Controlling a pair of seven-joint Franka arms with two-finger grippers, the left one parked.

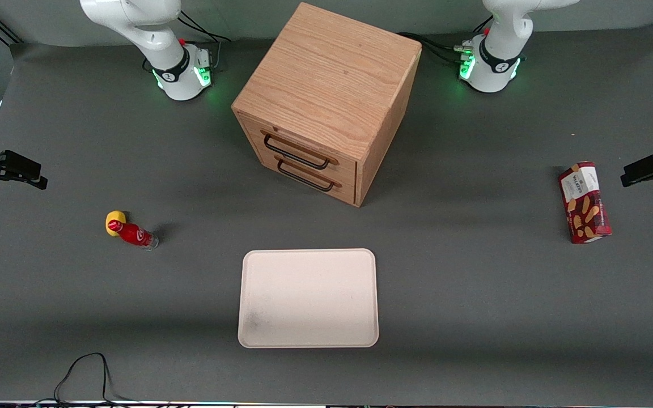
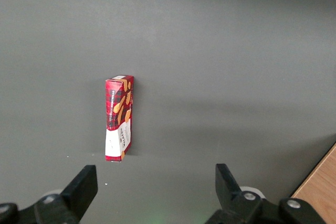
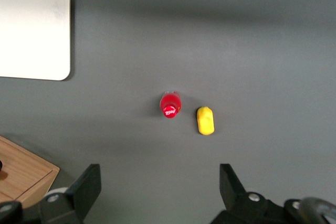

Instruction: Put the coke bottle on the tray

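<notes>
Front view high over the table (image 1: 77, 141), right wrist view straight down, sharing coke bottle (image 3: 170, 104), tray (image 3: 31, 30)

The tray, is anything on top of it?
Nothing: the tray is bare. The coke bottle stands on the table beside a yellow lump; the open claw hangs above them.

Right arm's hand (image 3: 160, 192) hovers high, fingers spread.

this is a robot lab setup, not a home: a counter (image 1: 474, 317) under a plain grey mat, two white arm bases (image 1: 182, 73) bolted on with green status lights glowing, cables (image 1: 85, 377) trailing over the edge, black robot grippers (image 1: 6, 170) at both ends, and staged props, a wooden drawer box (image 1: 326, 85), sitting in the middle.
</notes>
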